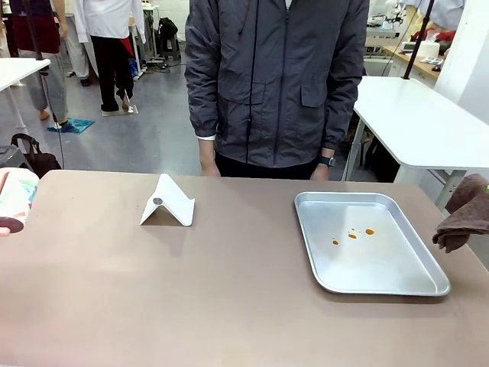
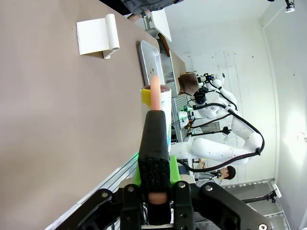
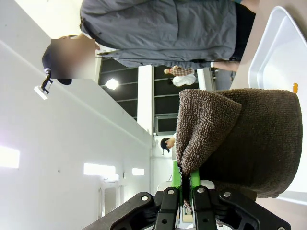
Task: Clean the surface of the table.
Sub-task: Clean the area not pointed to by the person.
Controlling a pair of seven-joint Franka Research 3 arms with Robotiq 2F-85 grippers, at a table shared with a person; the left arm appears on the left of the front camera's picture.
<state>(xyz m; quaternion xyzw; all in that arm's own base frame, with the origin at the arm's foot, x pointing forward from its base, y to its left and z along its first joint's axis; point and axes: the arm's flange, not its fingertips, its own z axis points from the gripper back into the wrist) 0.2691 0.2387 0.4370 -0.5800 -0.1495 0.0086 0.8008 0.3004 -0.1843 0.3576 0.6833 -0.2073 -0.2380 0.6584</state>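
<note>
the desk (image 1: 229,298) spans the front view. the right pincer (image 3: 184,179) is clamped on a brown cloth (image 1: 464,218) off the desk's right edge. the left pincer (image 2: 154,158) pinches a white container (image 1: 15,197) at the left edge. a careless sweep could shove the tray (image 1: 382,264) or the white stand (image 1: 170,202), and a tilted container might spill.

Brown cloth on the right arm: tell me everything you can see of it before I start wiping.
The brown cloth is dark brown terry towelling with a looped pile, folded over into a soft bundle. The right gripper is shut on one folded edge between its green pads, and the rest droops free. It hangs in the air by the table's right edge, just right of the metal tray, touching neither.
</note>
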